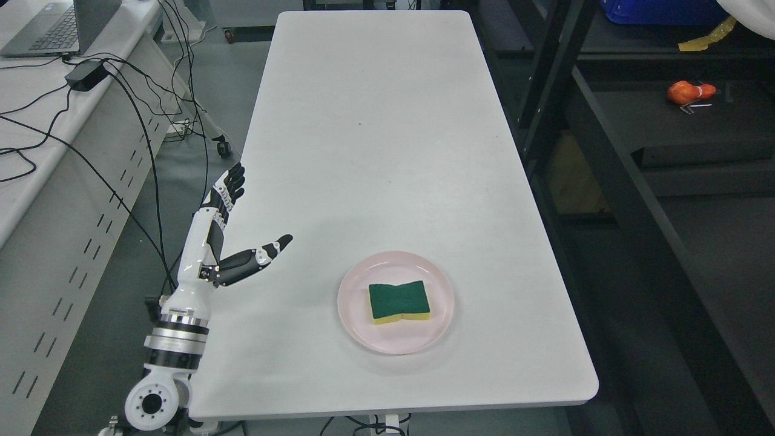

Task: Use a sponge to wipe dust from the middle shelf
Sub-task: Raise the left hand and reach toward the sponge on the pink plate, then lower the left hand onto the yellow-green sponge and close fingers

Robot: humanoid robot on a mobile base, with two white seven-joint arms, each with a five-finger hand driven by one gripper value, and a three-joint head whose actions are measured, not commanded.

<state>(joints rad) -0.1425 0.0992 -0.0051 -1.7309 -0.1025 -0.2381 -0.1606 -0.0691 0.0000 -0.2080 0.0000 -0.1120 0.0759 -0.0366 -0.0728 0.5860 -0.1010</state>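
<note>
Sponge (399, 301) lies untouched, right of the left hand (233, 236); that hand hovers at the counter's (375, 121) left edge, fingers spread, holding nothing; sponge rests on the pink plate (357, 327), long axis crosswise; shelf (666, 139) beyond.

Sponge (399, 301) on plate (363, 327), table (375, 139) front
</note>
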